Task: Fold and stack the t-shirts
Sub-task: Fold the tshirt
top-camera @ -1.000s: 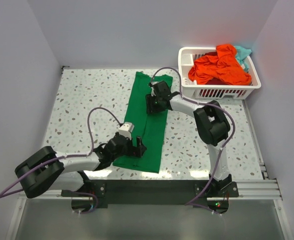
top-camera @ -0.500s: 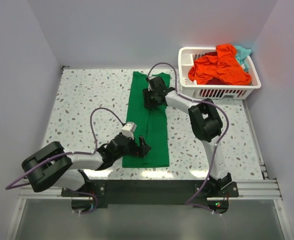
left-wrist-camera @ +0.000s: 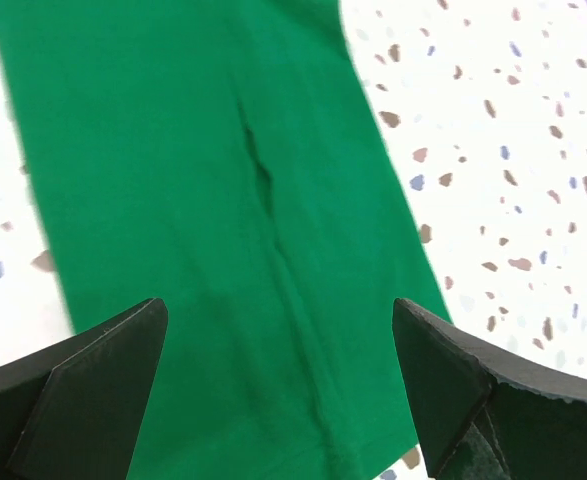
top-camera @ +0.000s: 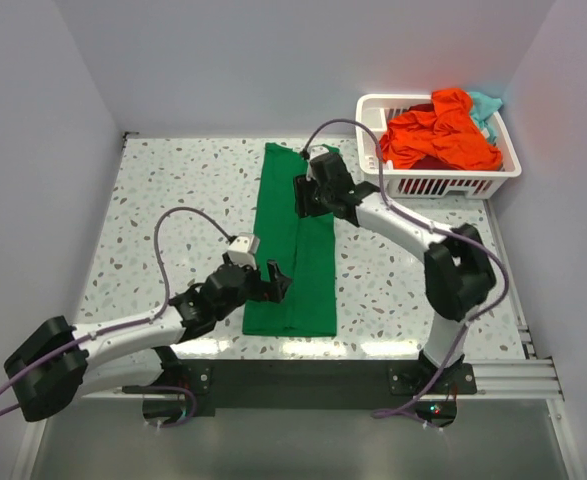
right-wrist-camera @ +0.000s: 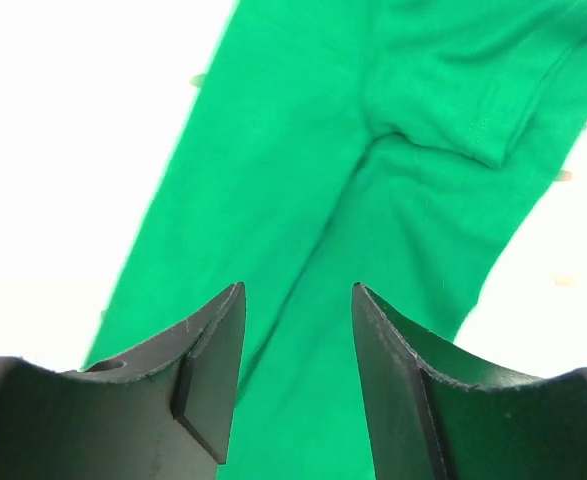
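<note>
The green t-shirt (top-camera: 303, 250) runs near to far, left gripper (top-camera: 273, 283) wide over its near end, right gripper (top-camera: 308, 195) half-open over the far.

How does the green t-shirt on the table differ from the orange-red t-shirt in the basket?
The green t-shirt lies flat on the table, folded into a long narrow strip; the orange-red t-shirt sits crumpled in the white basket. The green t-shirt lies alone; the orange-red t-shirt has teal cloth beside it. Both are plain, solid-coloured.

green t-shirt (top-camera: 278, 220) folded long and flat; orange-red t-shirt (top-camera: 438, 135), teal t-shirt (top-camera: 488, 103) crumpled
</note>
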### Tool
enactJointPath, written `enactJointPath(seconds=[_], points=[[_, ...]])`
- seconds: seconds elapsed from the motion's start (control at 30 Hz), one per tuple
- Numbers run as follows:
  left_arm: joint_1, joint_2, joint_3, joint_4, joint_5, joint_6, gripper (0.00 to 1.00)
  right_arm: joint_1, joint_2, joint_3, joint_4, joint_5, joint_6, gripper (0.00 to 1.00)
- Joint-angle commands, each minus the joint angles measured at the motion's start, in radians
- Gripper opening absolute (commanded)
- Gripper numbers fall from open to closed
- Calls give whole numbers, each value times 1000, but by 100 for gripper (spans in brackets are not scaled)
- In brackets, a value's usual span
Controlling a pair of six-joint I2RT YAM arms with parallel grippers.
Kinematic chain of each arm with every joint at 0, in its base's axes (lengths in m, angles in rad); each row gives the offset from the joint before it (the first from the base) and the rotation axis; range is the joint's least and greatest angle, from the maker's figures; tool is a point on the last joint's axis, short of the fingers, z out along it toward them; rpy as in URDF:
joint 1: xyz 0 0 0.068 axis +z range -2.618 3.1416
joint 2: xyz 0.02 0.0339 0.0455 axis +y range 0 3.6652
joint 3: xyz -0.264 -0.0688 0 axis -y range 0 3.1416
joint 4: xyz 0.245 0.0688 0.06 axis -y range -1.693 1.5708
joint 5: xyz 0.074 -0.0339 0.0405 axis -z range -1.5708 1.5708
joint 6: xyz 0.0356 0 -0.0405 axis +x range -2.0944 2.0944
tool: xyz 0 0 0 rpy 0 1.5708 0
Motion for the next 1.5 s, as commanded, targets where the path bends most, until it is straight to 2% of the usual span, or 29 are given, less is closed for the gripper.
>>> enactJointPath(seconds=[0.0,0.17,0.3,0.47,0.63,0.7,0.87,1.03,1.27,1.47], points=[[-5,-64,10,-175,-109,-1,100,79,-233,-120,22,119,15,50],[-5,-91,4,-326,-143,-57,100,170,-384,-349,-32,219,121,50],[-5,-121,-21,-384,-174,-89,100,254,-520,-499,-125,325,204,49],[-5,-151,-38,-453,-157,-123,100,330,-683,-665,-247,319,343,49],[-6,-161,-53,-490,-121,-147,96,392,-767,-719,-382,311,444,48],[-6,-148,-71,-488,-104,-155,93,399,-813,-756,-371,266,463,48],[-6,-131,-88,-480,-81,-163,92,416,-821,-851,-242,167,514,48],[-6,-153,-98,-479,-74,-157,92,426,-739,-880,-112,114,527,47],[-6,-159,-99,-477,-68,-158,92,429,-697,-885,-43,89,537,47],[-6,-158,-102,-480,-61,-166,91,440,-643,-889,-53,78,552,46]])
